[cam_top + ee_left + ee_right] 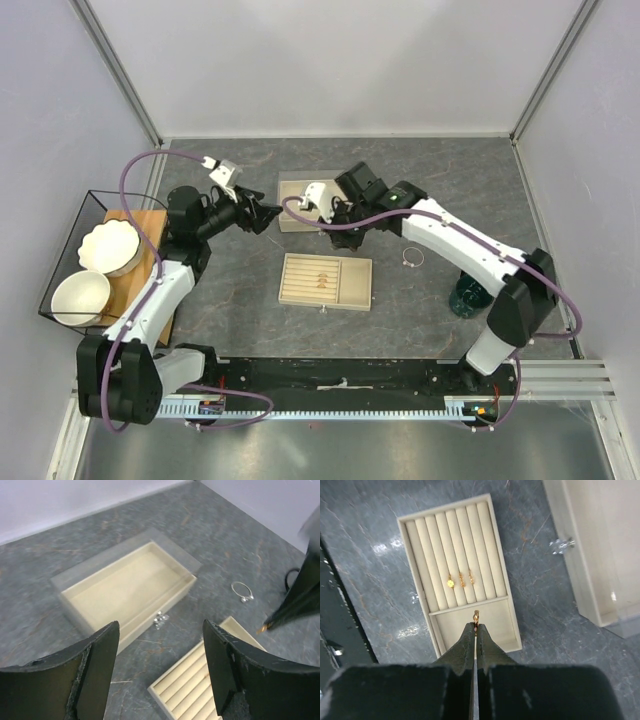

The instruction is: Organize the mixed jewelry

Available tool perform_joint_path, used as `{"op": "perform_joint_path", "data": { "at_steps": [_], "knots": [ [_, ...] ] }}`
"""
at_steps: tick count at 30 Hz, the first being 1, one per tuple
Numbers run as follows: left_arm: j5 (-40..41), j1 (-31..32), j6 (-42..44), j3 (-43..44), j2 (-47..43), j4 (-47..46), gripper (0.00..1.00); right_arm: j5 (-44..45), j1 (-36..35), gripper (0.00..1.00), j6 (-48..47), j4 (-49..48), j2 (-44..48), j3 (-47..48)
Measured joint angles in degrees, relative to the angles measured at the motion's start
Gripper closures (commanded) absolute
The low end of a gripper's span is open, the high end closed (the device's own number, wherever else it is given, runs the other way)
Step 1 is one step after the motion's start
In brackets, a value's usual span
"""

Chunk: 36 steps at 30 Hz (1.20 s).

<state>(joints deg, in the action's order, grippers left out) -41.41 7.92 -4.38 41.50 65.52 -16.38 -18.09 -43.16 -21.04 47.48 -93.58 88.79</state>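
Pinching a small gold ring (476, 615) at the very tips of its clenched fingers, the right gripper (476, 628) hangs above the slotted tray (497, 625), about where the ribbed rolls meet the plain end compartment. Three gold rings (461, 579) sit side by side in the grooves between the rolls; the plain compartment is bare. The left gripper (160, 630) is released, its fingers spread wide with nothing between them, facing the open beige box (125, 587), whose lined interior is empty and whose front carries a crystal knob (160, 619). The thin silver hoop (242, 591) lies flat on the table (225, 540), to the right of the tray and touching neither container. By appearance these pieces are very light, rigid and smooth, so they are likely to slip or flick out of a pinch; the wire hoop may bend under a hard squeeze. The hoop is best taken across a plain stretch of its wire, and a ring across its band, leaving the lower arc free to seat in a groove.
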Motion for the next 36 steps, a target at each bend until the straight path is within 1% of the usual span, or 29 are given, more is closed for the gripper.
{"op": "perform_joint_path", "data": {
  "at_steps": [6,13,21,27,36],
  "knots": [
    [7.63,-3.21,-3.74,0.00,-3.43,0.26,0.22,2.93,-1.99,1.00,-0.24,-3.89,-6.88,-4.15],
    [12.90,-6.29,-6.08,0.00,-4.83,0.85,0.21,5.64,-2.86,1.00,-1.20,-7.85,-12.55,-4.87],
    [14.75,-7.58,-7.15,0.00,-4.85,1.33,0.21,6.67,-3.43,1.00,-1.55,-10.84,-15.21,-4.87],
    [14.91,-7.58,-7.41,0.00,-4.85,1.38,0.21,7.54,-4.74,1.00,-1.70,-11.61,-16.31,-4.87],
    [14.78,-9.84,-7.78,0.00,-4.85,1.51,0.21,8.83,-5.73,1.00,-2.82,-12.37,-17.53,-4.92]
  ]
}}
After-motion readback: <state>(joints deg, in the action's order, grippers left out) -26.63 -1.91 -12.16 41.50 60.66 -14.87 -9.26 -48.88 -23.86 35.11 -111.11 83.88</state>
